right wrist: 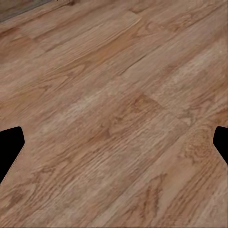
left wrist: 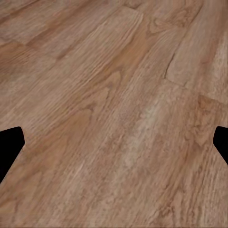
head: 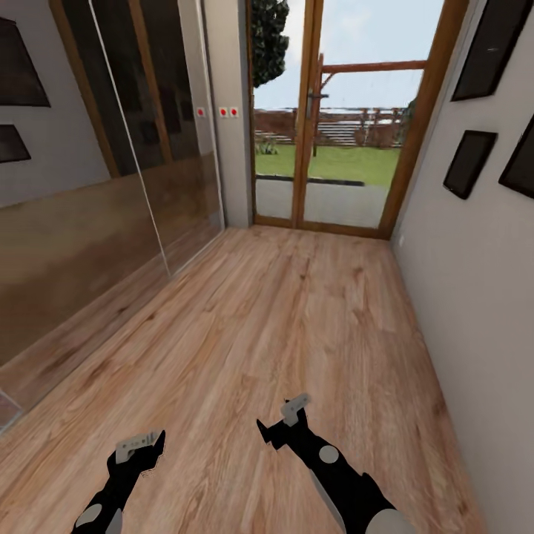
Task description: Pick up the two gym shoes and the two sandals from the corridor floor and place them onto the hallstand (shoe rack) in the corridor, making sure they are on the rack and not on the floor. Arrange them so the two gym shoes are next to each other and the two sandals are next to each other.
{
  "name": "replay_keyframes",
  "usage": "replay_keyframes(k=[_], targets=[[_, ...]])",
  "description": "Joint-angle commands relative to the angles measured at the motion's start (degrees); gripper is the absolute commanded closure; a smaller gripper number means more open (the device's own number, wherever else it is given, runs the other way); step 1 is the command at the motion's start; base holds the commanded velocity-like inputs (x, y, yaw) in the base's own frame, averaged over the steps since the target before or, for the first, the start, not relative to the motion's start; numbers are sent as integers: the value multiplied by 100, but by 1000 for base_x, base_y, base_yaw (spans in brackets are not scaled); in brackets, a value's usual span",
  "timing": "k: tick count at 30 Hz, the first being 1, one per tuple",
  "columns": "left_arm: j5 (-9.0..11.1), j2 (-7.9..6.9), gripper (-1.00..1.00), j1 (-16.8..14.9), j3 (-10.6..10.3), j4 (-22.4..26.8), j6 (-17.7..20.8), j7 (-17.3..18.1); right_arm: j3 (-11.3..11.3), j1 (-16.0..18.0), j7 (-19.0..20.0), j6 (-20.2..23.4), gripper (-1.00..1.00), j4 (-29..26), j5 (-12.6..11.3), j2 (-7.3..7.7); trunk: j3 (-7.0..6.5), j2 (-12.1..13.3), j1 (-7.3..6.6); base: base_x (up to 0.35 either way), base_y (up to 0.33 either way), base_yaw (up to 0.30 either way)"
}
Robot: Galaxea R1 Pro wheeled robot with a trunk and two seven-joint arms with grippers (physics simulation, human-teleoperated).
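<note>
Two black arms reach low over the corridor floor (head: pixel 297 311), a stretch of light brown wood-grain planks running from the near edge to a glazed door (head: pixel 322 119) at the far end. The left gripper (head: pixel 139 447) hangs at the near left and the right gripper (head: pixel 284 423) sits a little farther out, near the middle; both are above bare planks and hold nothing. In the left wrist view the fingertips (left wrist: pixel 9 147) sit at the two side edges with open floor (left wrist: pixel 114 114) between them, so the left gripper is spread wide. The right wrist view gives the same picture: dark fingertips (right wrist: pixel 9 147) at each side edge, plain planks (right wrist: pixel 114 114) between, so the right gripper is also wide and empty.

Along the left side runs a mirrored sliding wardrobe (head: pixel 111 185), its panels reflecting the wood. A pale wall (head: pixel 475 297) closes the right side and carries several dark picture frames (head: pixel 469 162). Beyond the wooden door frame lie a green lawn (head: pixel 348 163), a slatted fence and a tree. Small red and white switches (head: pixel 222 112) sit on the narrow wall beside the door.
</note>
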State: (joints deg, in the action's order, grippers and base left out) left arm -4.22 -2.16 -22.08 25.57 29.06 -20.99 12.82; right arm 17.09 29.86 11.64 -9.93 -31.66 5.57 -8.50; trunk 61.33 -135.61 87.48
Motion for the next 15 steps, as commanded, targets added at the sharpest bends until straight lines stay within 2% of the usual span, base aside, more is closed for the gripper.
replay_keyframes(k=[1,15], targets=[[-44,5,-100,-7,47,-5,-20,45,-11,2,5,-21,-100,2,58,-1,5,-2,2,341,0,278],[-44,10,-100,-7,44,-5,-28,45,-4,2,0,-18,-100,2,58,-2,5,-2,2,340,-4,278]])
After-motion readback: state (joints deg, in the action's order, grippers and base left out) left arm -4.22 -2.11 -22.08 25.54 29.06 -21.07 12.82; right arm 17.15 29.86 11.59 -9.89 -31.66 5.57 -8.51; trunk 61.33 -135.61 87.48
